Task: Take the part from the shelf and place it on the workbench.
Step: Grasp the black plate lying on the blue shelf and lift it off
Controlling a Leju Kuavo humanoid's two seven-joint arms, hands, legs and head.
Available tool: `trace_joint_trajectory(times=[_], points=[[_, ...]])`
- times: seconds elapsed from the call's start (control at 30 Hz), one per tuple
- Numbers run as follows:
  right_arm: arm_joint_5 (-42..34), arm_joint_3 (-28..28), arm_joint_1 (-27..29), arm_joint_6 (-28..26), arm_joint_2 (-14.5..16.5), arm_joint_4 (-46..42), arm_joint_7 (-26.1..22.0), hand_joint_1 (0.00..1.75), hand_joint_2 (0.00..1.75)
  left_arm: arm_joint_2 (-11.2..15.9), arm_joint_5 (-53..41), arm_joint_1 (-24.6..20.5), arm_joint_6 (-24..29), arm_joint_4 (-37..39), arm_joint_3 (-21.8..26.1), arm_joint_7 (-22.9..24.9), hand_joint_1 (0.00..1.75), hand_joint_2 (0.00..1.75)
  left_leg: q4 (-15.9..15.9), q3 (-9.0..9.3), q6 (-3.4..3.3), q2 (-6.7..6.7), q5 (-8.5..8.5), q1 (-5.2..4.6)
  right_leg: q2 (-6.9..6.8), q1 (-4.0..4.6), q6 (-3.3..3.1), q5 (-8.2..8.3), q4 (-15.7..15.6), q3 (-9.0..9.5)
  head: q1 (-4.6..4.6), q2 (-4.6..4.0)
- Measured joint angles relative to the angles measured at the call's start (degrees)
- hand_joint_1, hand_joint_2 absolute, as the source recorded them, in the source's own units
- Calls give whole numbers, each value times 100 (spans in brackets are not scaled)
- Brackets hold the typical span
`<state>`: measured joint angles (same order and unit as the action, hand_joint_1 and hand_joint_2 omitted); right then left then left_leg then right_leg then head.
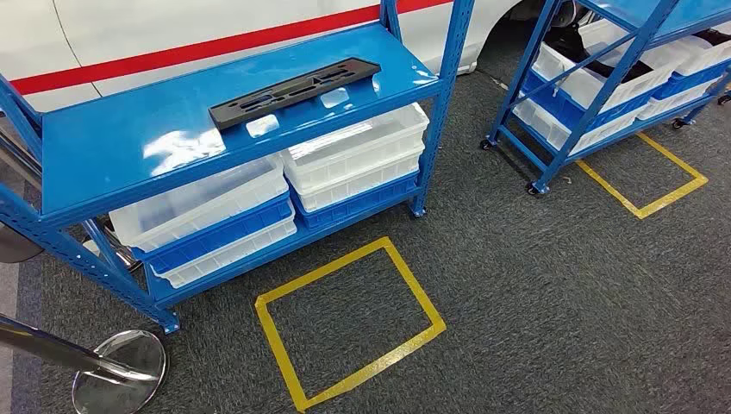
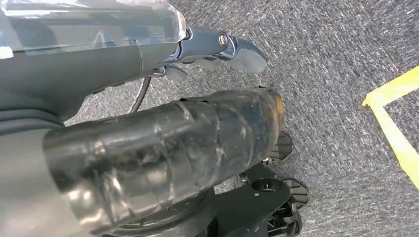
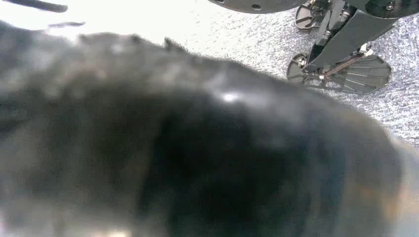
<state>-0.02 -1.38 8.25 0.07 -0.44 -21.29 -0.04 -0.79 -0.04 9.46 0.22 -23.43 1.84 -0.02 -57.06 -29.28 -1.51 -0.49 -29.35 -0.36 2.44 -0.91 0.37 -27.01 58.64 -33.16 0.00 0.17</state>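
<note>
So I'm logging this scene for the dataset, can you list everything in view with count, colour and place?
Part: one, black, flat, on the near shelf's top deck.
Shelf racks: two, blue; one near left, one on castors far right.
Bins: several, white and blue, on the racks' lower decks.
Floor tape squares: two, yellow, on grey carpet, one before each rack.
Stanchion base: one, chrome, lower left.
Vehicle body: white, red stripe, behind the near rack.
Left robot hand: grey, hanging above carpet, holding nothing.
Right robot hand: dark, blurred.
</note>
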Motion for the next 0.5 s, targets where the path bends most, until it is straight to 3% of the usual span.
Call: trace_joint_trajectory(times=[0.3,0.5], points=[[0,2,48,1,4,15,0,0,0,7,1,-30,0,-8,-1,0,0,0,-15,15,-2,5,-1,-13,11,-3,6,4,-9,-10,0,0],[0,30,500,0,31,530,4,0,0,32,1,-535,0,-510,-2,-16,0,0,-49,3,-30,3,-10,-30,19,-31,37,23,-25,-8,0,0]])
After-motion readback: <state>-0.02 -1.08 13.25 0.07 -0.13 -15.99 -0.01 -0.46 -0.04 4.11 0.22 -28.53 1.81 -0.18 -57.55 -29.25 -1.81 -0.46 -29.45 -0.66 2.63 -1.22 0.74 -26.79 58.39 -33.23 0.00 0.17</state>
